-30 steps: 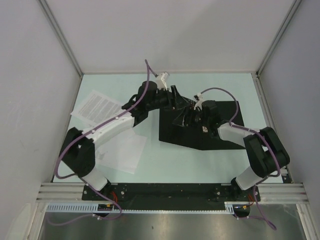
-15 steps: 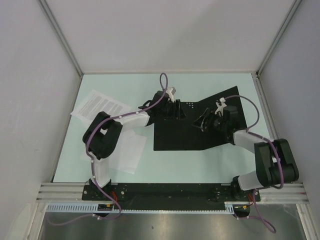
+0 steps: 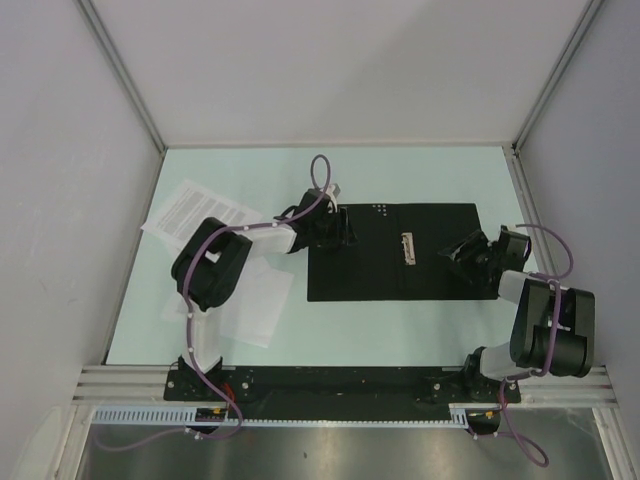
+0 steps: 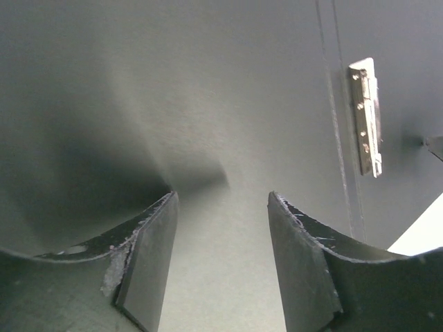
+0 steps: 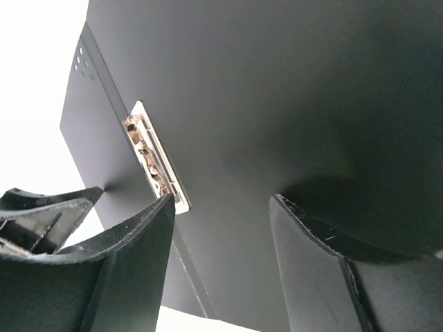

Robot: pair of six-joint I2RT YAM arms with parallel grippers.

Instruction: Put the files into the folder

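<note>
The folder lies open and flat on the table, black inside up, with its metal spine clip in the middle. The clip also shows in the left wrist view and the right wrist view. My left gripper is open and empty over the folder's left edge. My right gripper is open and empty over the folder's right part. A printed sheet of the files lies at the far left. More white sheets lie near the left arm.
The pale green table is walled in by grey panels on three sides. The arm bases stand on a black rail at the near edge. Purple cables loop over both arms.
The folder's raised right flap has dropped flat, so the folder now lies fully open. My right gripper drew back to the right, and my left gripper settled low at the left edge.
</note>
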